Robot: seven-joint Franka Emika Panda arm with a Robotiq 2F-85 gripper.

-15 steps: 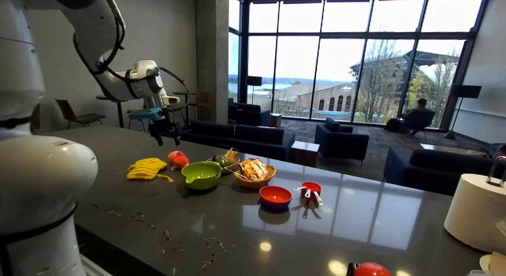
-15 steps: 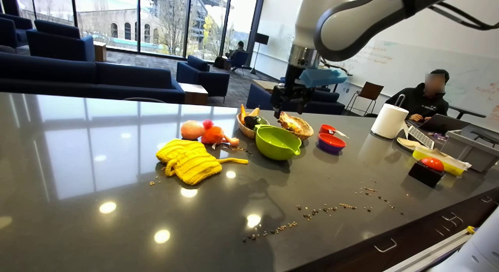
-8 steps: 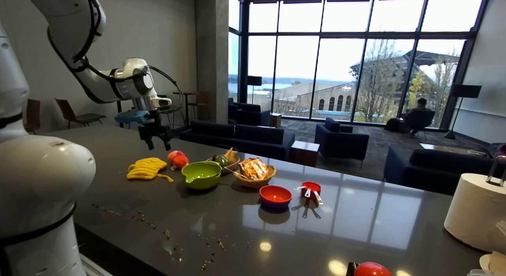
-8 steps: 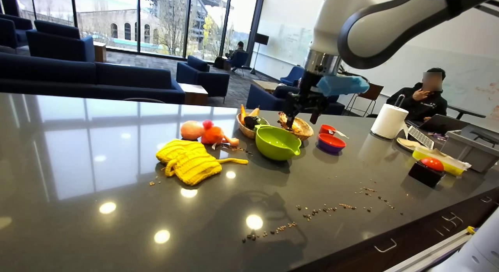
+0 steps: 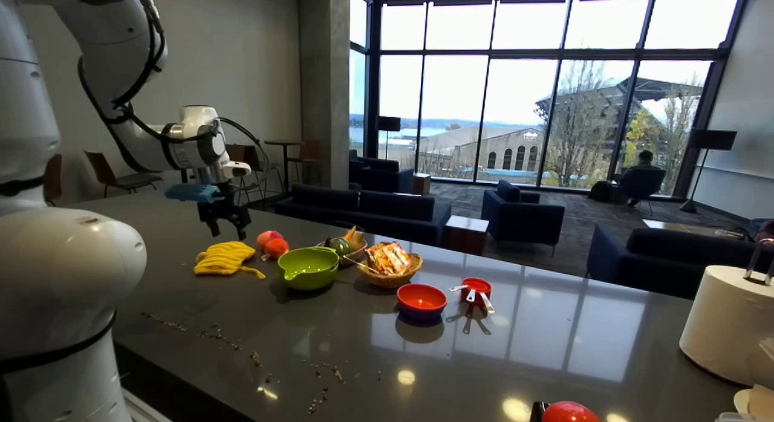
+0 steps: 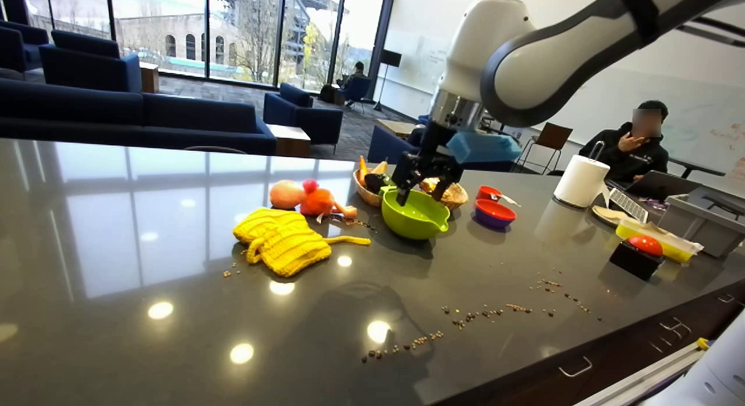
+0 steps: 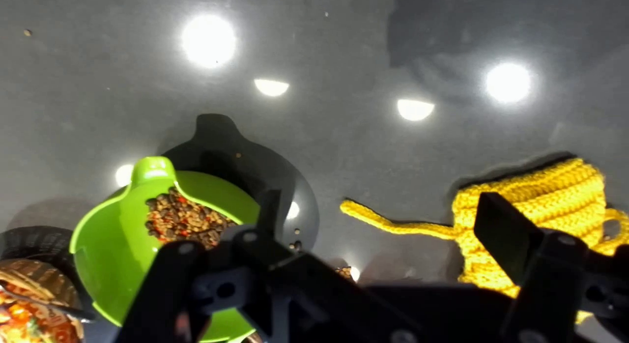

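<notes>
Yel. cloth (image 5: 222,259) blw end effector (image 5: 228,231)

A gripper (image 5: 228,233) hangs over the counter (image 6: 192,348), with a mixing bowl (image 7: 105,249) at left and a cloth (image 7: 555,200) at right in the wrist view; grains (image 7: 191,220) lie in the bowl. In both exterior views, the cloth lies left of that bowl, with a produce basket (image 6: 365,196) behind the bowl and, to the right, a second bowl (image 6: 495,218), then a paper-towel roll (image 6: 582,182). More grains trail across the counter on the side nearer us; a sofa (image 5: 363,207) stands behind it, with windows (image 5: 526,86) beyond.
</notes>
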